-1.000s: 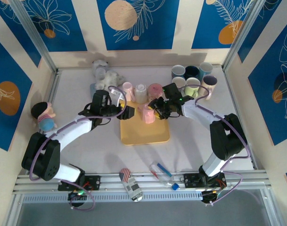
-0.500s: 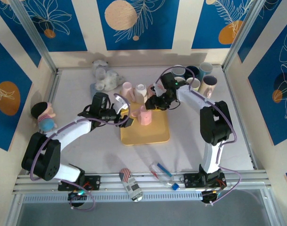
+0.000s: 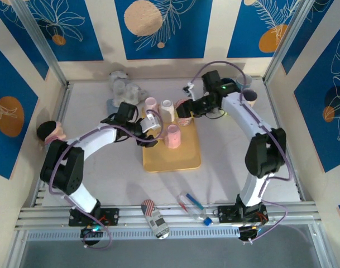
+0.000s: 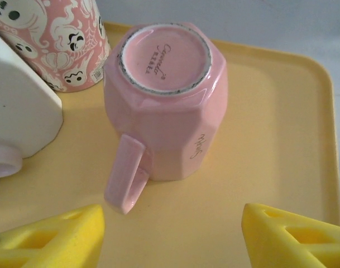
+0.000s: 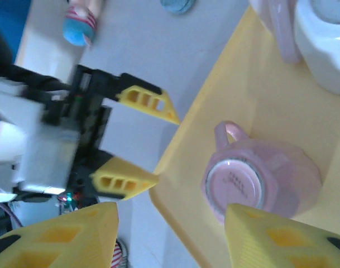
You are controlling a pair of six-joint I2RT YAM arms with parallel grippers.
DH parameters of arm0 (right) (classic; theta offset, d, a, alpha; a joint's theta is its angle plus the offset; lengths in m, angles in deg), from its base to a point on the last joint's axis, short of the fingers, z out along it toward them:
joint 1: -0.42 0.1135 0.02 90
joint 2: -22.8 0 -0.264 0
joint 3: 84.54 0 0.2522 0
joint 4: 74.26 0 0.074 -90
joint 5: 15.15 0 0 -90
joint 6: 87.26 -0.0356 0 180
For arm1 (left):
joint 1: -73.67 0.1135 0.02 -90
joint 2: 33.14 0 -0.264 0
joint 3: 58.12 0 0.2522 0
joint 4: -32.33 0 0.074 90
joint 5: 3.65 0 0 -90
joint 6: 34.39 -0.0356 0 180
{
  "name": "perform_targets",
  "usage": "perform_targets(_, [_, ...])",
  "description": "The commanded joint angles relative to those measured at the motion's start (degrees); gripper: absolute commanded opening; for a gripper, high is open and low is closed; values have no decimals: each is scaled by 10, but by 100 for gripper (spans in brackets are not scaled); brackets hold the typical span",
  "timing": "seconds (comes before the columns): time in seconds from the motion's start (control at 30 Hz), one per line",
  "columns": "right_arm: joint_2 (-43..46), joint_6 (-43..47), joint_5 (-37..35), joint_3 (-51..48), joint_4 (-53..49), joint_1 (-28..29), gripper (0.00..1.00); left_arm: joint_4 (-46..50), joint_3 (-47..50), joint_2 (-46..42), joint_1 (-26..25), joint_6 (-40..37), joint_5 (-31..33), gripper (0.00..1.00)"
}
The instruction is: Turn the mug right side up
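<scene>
A pink faceted mug (image 3: 173, 135) stands upside down on the yellow tray (image 3: 175, 159), base up. In the left wrist view the mug (image 4: 164, 100) is straight ahead, its handle (image 4: 128, 173) pointing toward the camera and to the left. My left gripper (image 4: 172, 240) is open just short of it, low over the tray (image 4: 270, 139); from above it (image 3: 154, 133) sits at the tray's left edge. My right gripper (image 3: 183, 111) is open, raised over the tray's far end. The right wrist view looks down on the mug (image 5: 253, 184) beyond its own right finger.
Three more mugs stand along the tray's far edge: pale pink (image 3: 151, 105), white (image 3: 167, 109) and ghost-patterned pink (image 4: 52, 39). A mug cluster (image 3: 236, 89) fills the back right corner. Plush toys (image 3: 122, 89) lie back left, a doll (image 3: 49, 132) at the left wall.
My right gripper has risen and pulled back from the mug to the tray's far end. My left gripper has come down at the tray's edge, facing the mug.
</scene>
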Motion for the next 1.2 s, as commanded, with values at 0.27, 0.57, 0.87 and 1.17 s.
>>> perform_targets(0.27, [159, -117, 52, -204, 79, -89, 51, 19, -36, 62, 5, -106, -13, 64])
perform_targets(0.57, [151, -133, 43, -199, 30, -81, 50, 17, -68, 89, 1, -119, -18, 60])
perform_targets(0.87, [129, -162, 52, -231, 51, -60, 49, 40, -110, 123, -12, -142, -21, 54])
perform_targets(1.17, [118, -158, 50, -226, 45, -60, 49, 78, -151, 156, -27, -159, -17, 43])
